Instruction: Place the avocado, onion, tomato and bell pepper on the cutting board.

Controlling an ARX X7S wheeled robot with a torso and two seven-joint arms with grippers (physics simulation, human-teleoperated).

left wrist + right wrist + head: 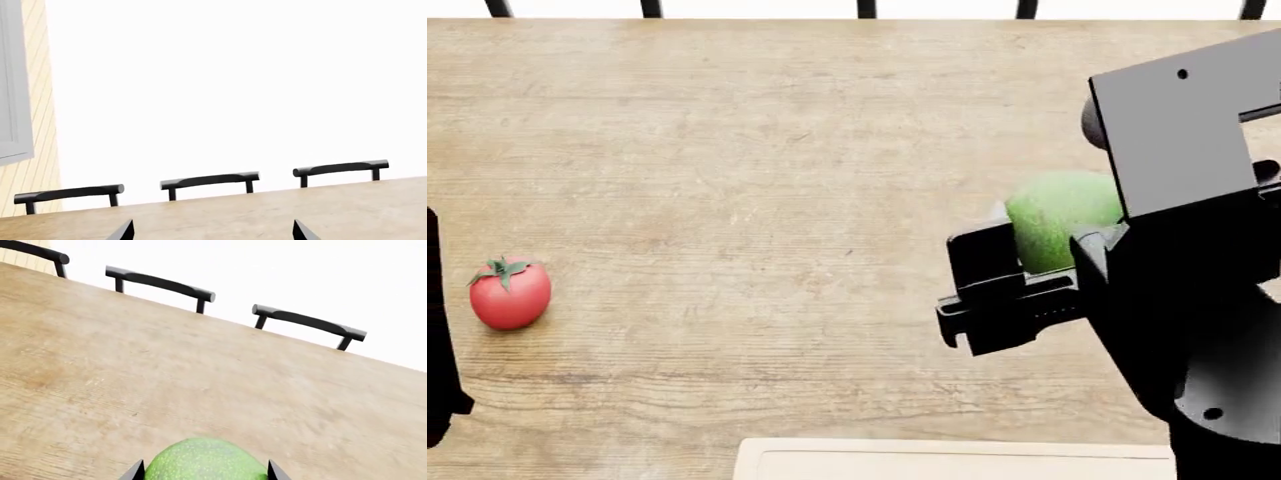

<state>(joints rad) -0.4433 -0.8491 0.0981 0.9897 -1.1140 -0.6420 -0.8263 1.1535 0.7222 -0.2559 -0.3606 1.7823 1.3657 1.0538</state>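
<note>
Right gripper [1044, 262] clasping the pebbly, rounded green avocado [1060, 217] over grainy wooden table [761, 150], glossy red tomato [510, 292] far aside, pale cutting board [954, 460] edge near, left gripper [212, 231] fingers spread, empty.

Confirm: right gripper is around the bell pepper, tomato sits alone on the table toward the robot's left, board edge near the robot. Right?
One error: it is the avocado, pebbly, rounded and stemless, not a bell pepper. The right wrist view shows it between the right gripper's fingertips. The rest holds in the head view: the tomato sits alone on the table toward the robot's left, and the cutting board edge is nearest the robot.
</note>
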